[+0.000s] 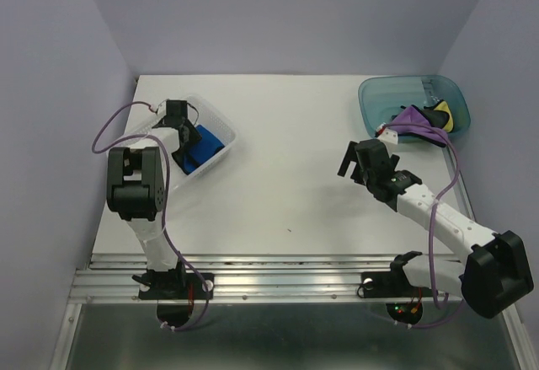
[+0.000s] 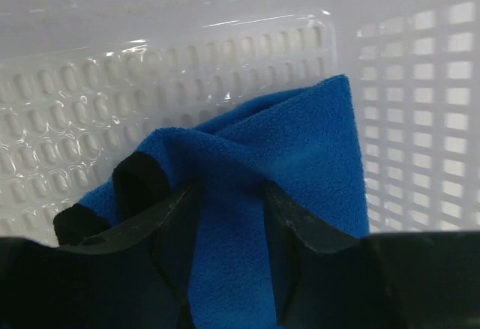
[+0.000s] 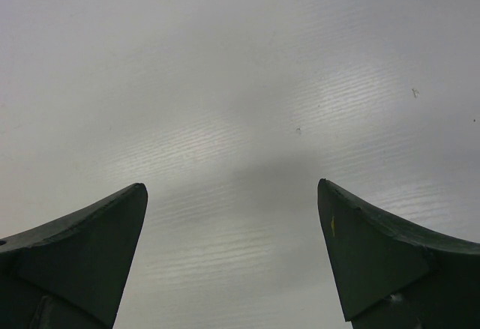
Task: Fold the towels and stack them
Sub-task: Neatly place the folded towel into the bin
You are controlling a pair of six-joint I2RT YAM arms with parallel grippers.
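A blue towel (image 1: 205, 147) with black edging lies crumpled in the clear plastic tray (image 1: 221, 126) at the left back. My left gripper (image 1: 187, 131) reaches down into that tray. In the left wrist view the left gripper (image 2: 229, 190) has its fingers part open over the blue towel (image 2: 300, 149), in front of the perforated tray wall (image 2: 225, 52). A purple towel (image 1: 413, 120) and a yellow towel (image 1: 448, 117) lie bunched in the teal tub (image 1: 375, 100). My right gripper (image 1: 354, 156) hovers open over bare table, right gripper (image 3: 231, 186) empty.
The teal tub stands at the back right corner, the tray near the left edge. Purple cables loop along both arms. A metal rail runs across the near edge by the arm bases. Pale walls close in the table on three sides.
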